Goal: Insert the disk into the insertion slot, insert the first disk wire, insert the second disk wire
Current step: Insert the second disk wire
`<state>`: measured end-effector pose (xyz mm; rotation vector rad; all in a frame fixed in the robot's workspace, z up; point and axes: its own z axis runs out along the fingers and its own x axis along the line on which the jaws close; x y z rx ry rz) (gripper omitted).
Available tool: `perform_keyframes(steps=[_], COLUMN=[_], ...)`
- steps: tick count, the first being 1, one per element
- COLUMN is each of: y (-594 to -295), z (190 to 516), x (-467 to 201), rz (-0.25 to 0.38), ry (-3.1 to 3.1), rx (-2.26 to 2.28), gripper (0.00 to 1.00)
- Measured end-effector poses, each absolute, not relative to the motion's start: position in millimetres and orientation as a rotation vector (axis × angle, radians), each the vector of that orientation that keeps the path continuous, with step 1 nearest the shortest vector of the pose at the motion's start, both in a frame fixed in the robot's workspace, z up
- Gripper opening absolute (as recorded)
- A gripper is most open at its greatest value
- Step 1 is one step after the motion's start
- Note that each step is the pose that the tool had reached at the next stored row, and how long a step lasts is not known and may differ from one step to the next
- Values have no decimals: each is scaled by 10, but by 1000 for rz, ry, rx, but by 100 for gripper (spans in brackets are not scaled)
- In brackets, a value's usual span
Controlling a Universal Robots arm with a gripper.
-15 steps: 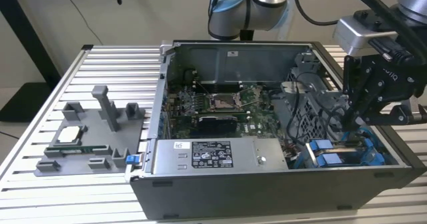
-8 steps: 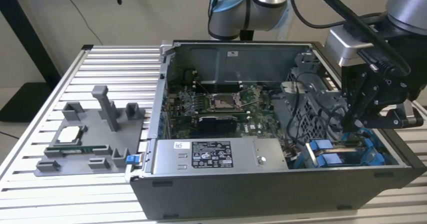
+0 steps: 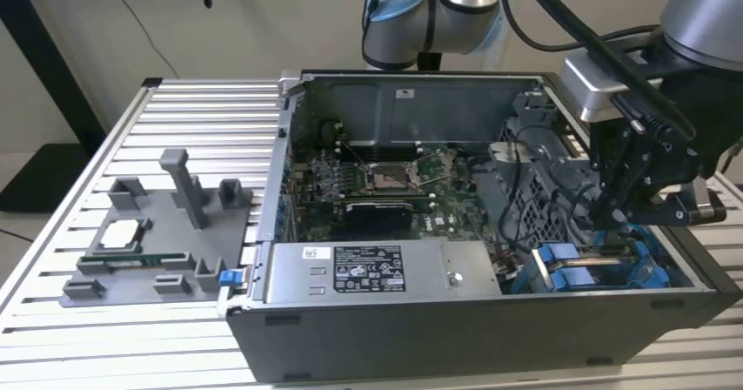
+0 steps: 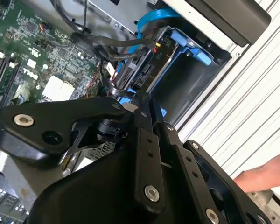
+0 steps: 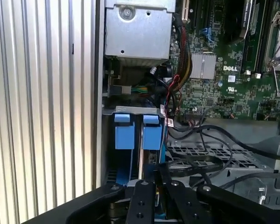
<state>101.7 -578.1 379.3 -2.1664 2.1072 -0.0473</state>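
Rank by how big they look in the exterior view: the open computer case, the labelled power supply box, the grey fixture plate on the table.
1. Computer case
2. Power supply box
3. Grey fixture plate, looking close in size to the box, so those two are unsure.

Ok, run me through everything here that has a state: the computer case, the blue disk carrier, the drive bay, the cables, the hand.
Dark grey computer case: side panel off, interior exposed.
Disk in its bright blue plastic carrier: seated upright in the bay.
Grey sheet-metal insertion slot: occupied by blue carriers.
Black cables: loose, draped over the drive cage.
Black robot hand: fingers together at the carrier's top edge.
Motherboard processor socket: empty, latch closed.
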Motion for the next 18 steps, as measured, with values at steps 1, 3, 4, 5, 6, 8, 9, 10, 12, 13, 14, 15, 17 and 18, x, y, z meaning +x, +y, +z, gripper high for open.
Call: perform_keyframes(steps=[1,3,4,5,6,8,9,10,12,13,14,15,17,18], y=[-5781,-5781,-5782,-5781,-5781,-5780,-5779,-5778,-5777,-5777,-5776,-5776,-5776,-5776], z=[3792,3792,3792,3790,3787,3777,3769,3759,3733,3718,3702,3686,3654,3643], x=[1017,1016,1016,1016,1016,1017,1017,1017,1016,1017,1017,1016,1016,1016], rz=[-47,-46,-46,-46,-46,-46,-45,-45,-45,-45,-45,-44,-41,-38], ry=[2107,2107,2107,2107,2107,2106,2106,2106,2106,2106,2106,2106,2105,2104], rx=[-2166,-2166,-2166,-2166,-2166,-2165,-2165,-2165,-2165,-2165,-2165,-2165,-2163,-2161], gripper=[0,0,0,0,0,0,0,0,0,0,0,0,0,0])
